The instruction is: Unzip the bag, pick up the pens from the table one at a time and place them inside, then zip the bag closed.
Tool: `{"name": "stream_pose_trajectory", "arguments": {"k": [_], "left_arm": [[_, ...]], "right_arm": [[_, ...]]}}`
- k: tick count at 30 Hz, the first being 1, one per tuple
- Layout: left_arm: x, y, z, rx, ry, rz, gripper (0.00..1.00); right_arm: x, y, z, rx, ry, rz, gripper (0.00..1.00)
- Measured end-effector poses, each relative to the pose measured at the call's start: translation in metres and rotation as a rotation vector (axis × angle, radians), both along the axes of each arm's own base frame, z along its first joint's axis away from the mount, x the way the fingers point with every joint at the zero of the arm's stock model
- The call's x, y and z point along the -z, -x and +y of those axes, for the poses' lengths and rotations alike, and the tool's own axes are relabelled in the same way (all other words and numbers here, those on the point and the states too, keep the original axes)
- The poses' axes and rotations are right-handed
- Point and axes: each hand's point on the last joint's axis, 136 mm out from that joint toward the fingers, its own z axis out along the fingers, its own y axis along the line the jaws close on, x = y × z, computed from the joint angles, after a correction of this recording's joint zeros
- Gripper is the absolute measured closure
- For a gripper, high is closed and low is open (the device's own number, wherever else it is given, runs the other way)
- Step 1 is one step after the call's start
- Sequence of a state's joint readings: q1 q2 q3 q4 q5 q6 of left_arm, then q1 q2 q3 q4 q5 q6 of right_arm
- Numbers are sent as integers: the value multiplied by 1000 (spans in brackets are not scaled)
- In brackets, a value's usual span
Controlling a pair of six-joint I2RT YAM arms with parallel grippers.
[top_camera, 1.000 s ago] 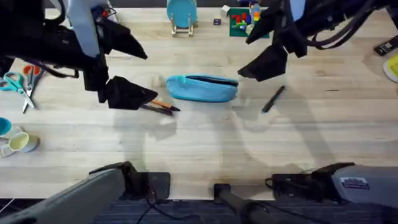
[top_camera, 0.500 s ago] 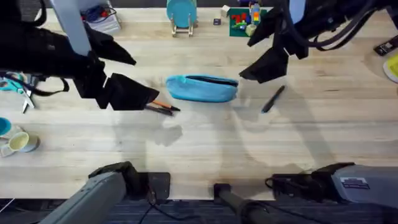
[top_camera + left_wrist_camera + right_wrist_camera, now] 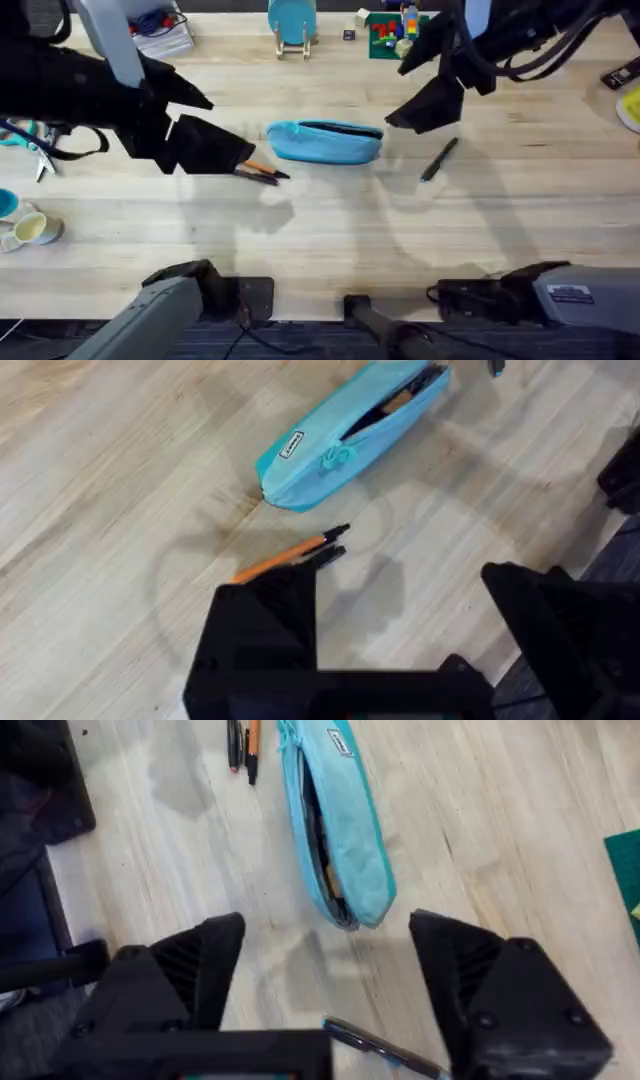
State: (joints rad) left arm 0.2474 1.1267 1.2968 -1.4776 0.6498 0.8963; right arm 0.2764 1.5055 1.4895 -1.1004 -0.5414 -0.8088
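Observation:
The light blue bag (image 3: 325, 141) lies mid-table with its zipper open along the top. The left wrist view shows the bag (image 3: 350, 435) with something orange in its dark slit. An orange pen and a dark pen (image 3: 262, 171) lie side by side just left of it, also in the left wrist view (image 3: 290, 557). A black pen (image 3: 439, 159) lies to its right, and shows in the right wrist view (image 3: 385, 1048). My left gripper (image 3: 232, 129) hovers open over the two pens, holding nothing. My right gripper (image 3: 393, 92) hangs open above the bag's right end, empty.
A teal round stand (image 3: 292, 25) and a green box of coloured pieces (image 3: 385, 35) sit at the back edge. Scissors (image 3: 40, 160) and cups (image 3: 30, 230) are at the far left. A yellow object (image 3: 631, 108) lies at the right edge.
The left arm has drawn back a little to the left, its gripper still over the two pens. The right arm, bag and pens have not moved.

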Motion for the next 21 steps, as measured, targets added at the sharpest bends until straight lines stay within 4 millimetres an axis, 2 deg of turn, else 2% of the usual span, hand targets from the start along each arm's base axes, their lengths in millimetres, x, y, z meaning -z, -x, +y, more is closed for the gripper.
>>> {"name": "stream_pose_trajectory", "arguments": {"k": [2,7,8,21], "left_arm": [[0,0,0,-1,1,1,2],[0,0,0,-5,2,3,2],[0,0,0,-5,2,4,2],[0,0,0,-5,2,3,2]], "right_arm": [[0,0,0,0,0,-1,171],[0,0,0,0,0,0,874],[0,0,0,0,1,0,947],[0,0,0,-11,5,-10,971]]}}
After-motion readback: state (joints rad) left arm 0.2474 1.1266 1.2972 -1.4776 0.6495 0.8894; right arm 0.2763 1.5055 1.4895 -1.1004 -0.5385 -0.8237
